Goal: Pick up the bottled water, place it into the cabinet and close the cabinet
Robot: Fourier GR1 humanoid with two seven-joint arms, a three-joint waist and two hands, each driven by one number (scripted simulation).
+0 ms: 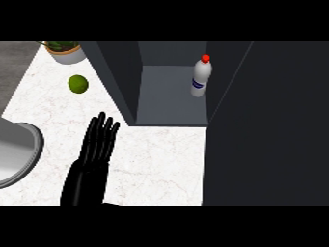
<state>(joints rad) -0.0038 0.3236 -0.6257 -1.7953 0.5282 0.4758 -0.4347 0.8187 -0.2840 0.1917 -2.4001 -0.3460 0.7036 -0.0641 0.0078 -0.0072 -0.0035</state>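
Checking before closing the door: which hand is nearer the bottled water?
Left, of what shows: the left hand, open, is below-left of the bottled water in the cabinet; the right hand is unseen.

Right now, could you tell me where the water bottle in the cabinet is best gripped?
Probably round the water bottle's labelled middle, below the red cap, coming in from the cabinet's open front: it stands upright close to the right wall, leaving little room sideways.
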